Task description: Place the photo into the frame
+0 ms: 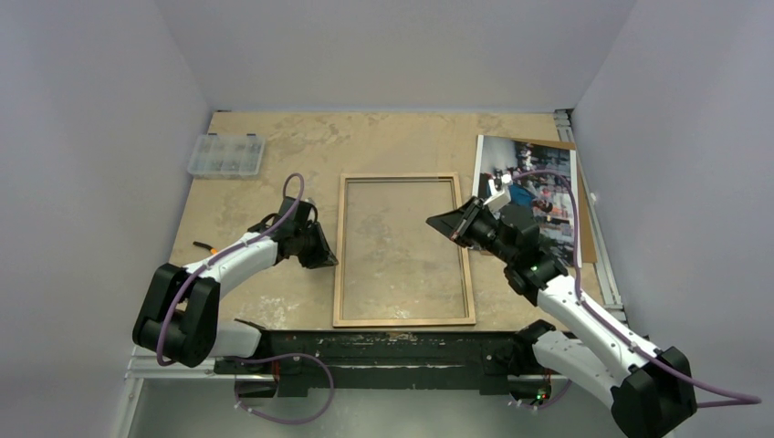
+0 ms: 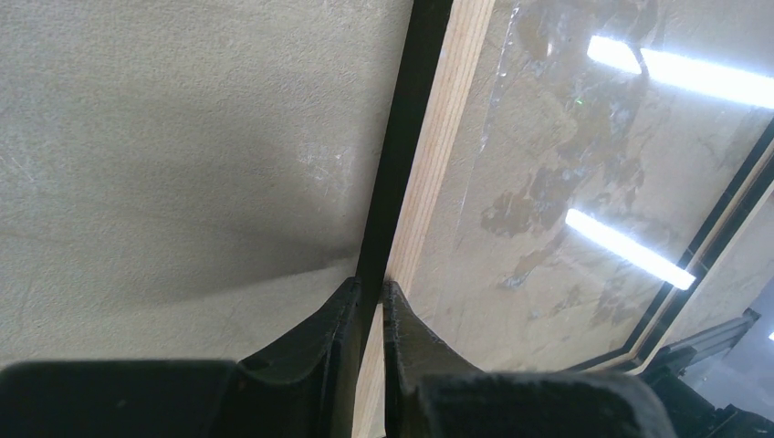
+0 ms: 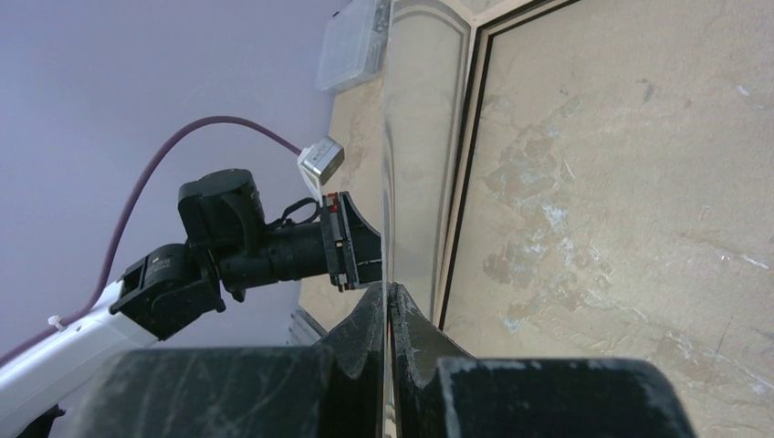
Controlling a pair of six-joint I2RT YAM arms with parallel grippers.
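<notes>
Left pincer [image 2: 370, 306] nips the frame [image 2: 438, 137] by its left rail, right pincer [image 3: 390, 306] pinched shut on a thin clear sheet [image 3: 388, 182]; I'd lift slowly, frame pinned.

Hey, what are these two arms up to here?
They're working on a picture frame lying wood-back up. The left end effector is clamped on its left rail. The right end effector is shut on what looks like a thin clear sheet by the right rail. The photo lies untouched at the far right, on a brown board.
</notes>
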